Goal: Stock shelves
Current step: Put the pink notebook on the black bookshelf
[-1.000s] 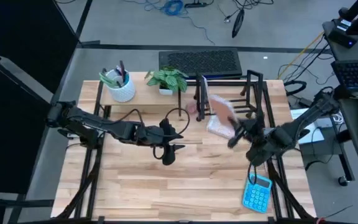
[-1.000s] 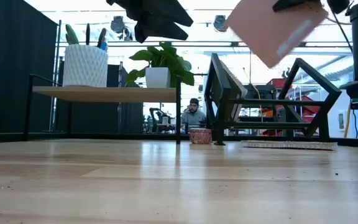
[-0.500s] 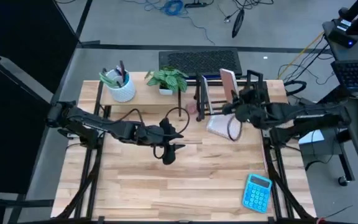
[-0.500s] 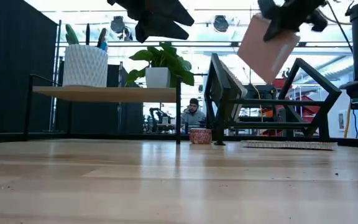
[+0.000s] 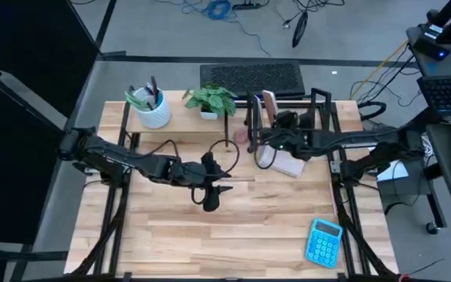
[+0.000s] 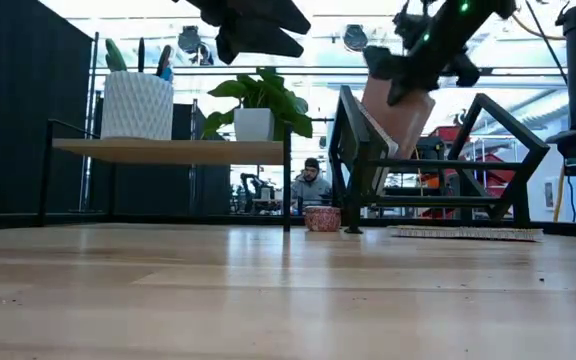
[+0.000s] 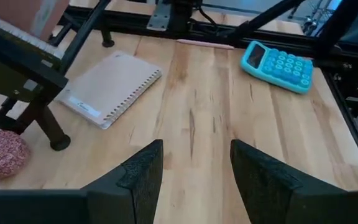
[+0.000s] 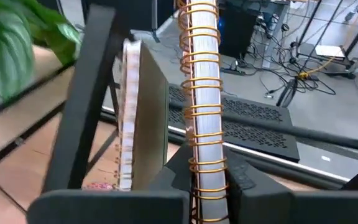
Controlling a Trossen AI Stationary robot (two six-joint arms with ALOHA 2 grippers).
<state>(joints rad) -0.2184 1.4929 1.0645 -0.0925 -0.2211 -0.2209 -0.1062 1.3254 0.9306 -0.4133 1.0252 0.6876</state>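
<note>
Over the black wire rack (image 5: 288,117), right tool (image 5: 276,135) grips a pink spiral notebook (image 6: 396,110); left tool (image 7: 192,168) released.

Right pincer (image 5: 275,125) extended toward table's rear, fingers clamped; left pincer (image 5: 212,197) mid-table, fingers parted, empty.

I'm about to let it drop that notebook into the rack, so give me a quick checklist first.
1. Right gripper shut on pink notebook: ok.
2. Notebook over the black wire rack: ok.
3. Slot free beside the notebook already standing in the rack: cannot tell.
4. Left gripper away from the rack, fingers open: ok.
5. Flat notebook on the table outside the rack: ok.
</note>
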